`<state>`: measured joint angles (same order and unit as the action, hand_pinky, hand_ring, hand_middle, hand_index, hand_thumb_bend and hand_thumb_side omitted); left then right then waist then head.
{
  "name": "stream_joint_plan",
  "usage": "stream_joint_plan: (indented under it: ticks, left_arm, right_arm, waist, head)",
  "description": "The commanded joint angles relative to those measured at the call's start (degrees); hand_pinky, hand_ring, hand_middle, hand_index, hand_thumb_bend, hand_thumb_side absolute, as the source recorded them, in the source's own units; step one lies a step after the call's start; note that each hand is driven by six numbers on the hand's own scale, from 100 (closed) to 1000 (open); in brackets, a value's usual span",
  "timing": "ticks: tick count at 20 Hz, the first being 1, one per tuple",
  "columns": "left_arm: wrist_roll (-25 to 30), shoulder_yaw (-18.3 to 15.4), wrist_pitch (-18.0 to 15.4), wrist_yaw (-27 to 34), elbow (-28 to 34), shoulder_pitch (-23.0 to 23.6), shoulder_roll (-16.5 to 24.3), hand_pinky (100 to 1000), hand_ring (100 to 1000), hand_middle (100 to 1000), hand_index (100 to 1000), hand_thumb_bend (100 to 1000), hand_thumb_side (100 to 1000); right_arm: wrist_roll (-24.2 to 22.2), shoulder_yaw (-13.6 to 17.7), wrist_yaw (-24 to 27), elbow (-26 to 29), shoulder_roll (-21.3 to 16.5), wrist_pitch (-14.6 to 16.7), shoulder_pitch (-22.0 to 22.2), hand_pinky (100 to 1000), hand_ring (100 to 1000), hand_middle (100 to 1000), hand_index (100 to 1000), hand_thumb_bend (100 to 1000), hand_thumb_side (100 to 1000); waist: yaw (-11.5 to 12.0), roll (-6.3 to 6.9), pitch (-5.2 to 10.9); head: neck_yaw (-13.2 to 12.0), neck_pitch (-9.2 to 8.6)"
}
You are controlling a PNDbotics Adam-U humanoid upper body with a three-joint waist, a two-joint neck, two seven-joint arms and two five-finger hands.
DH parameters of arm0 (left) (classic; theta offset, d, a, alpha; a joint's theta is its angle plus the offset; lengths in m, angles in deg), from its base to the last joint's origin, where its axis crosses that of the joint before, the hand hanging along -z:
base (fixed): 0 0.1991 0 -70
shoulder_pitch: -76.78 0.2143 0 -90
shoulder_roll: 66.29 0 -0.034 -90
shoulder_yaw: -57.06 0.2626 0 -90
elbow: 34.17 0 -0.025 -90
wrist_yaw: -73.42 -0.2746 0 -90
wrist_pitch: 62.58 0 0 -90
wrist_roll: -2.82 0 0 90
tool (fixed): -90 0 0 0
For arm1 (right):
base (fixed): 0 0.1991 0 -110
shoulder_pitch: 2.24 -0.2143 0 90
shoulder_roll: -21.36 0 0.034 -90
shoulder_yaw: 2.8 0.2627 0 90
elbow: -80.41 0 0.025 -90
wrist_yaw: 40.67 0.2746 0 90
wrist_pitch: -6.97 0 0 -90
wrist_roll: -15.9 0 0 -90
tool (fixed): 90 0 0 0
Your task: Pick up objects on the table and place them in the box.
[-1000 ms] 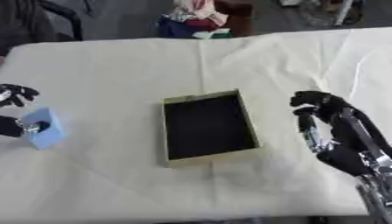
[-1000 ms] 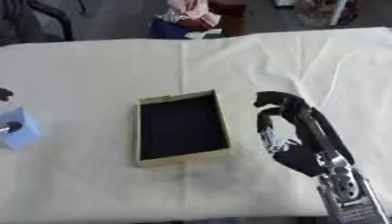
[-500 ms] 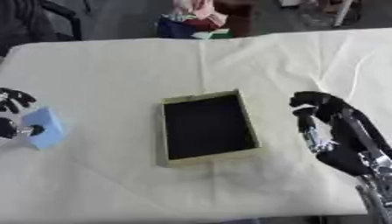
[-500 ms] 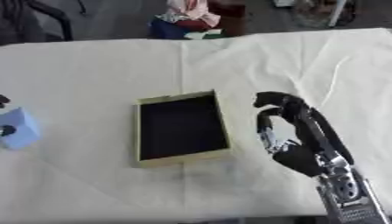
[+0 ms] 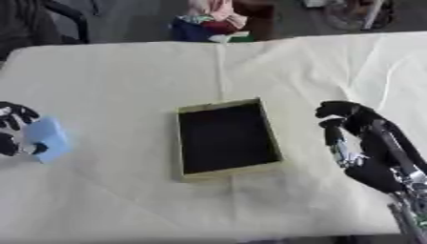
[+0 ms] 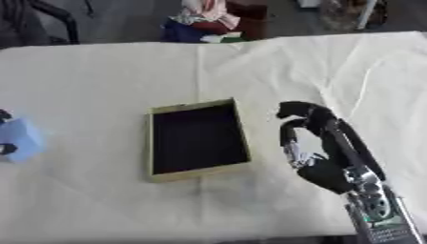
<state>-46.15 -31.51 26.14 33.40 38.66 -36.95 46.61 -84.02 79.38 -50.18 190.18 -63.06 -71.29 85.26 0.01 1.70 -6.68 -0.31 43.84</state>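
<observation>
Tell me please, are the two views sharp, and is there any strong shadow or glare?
Left eye view: soft all over, the light blue block at the left hand has blurred edges; lighting is even, without glare. Right eye view: equally soft; the box interior is simply dark, and the right hand casts only a faint shadow.

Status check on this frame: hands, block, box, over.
Left hand curled round light blue block at table's left edge. Right hand curled, empty, right of box. Box interior dark, nothing visible inside. Path to box unobstructed.
</observation>
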Motion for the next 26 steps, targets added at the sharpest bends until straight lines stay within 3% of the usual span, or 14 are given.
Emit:
stream_joint_plan:
  ticks: [1, 4, 7, 9, 17, 26]
  left_arm:
    - [0.5, -0.6, -0.1, -0.5, 0.2, -0.5, 1.2, 832, 762, 764, 895, 444, 454]
    - [1.0, -0.2, -0.2, -1.0, 0.0, -0.3, 0.9, 824, 743, 730, 873, 396, 444]
    - [0.3, -0.4, -0.1, -1.3, 0.4, -0.4, 0.7, 798, 675, 637, 796, 251, 418]
    - [-0.7, -0.6, 0.1, -1.4, 0.9, -0.5, 0.7, 783, 639, 588, 751, 208, 418]
    - [-5.8, -0.7, -0.8, 0.6, 9.0, -3.7, -0.4, 775, 621, 571, 734, 228, 470]
    - [-4.1, 6.8, -3.8, 2.2, 19.4, -13.4, -9.0, 770, 633, 577, 740, 242, 531]
  right_arm:
    - [0.0, 0.1, -0.3, 0.6, -0.8, 0.0, -0.5, 725, 826, 667, 816, 100, 463]
    - [0.0, 0.1, -0.3, 0.6, -0.7, 0.0, -0.5, 725, 826, 667, 816, 100, 463]
    - [0.0, 0.1, -0.3, 0.6, -0.7, 0.1, -0.4, 725, 826, 666, 816, 100, 463]
    - [0.0, 0.1, -0.3, 0.6, -0.6, 0.1, -0.4, 725, 826, 666, 816, 100, 463]
    - [-0.1, 0.0, -0.2, 0.5, -0.5, 0.1, -0.3, 724, 826, 666, 815, 100, 464]
    - [-0.7, -0.5, 0.0, 0.6, -0.4, 0.2, -0.2, 724, 826, 666, 810, 100, 464]
  waist:
    - [0.0, 0.1, 0.73]
    - [0.0, 0.07, 0.73]
    - [0.0, 0.02, 0.75]
    - [0.0, -0.01, 0.77]
    - [0.1, -0.17, 0.9]
    - [-0.3, -0.45, 1.13]
  head:
    - [0.1, 0.28]
    - [0.2, 0.28]
    - [0.2, 0.28]
    - [0.2, 0.28]
    - [0.0, 0.28]
    - [-0.4, 0.28]
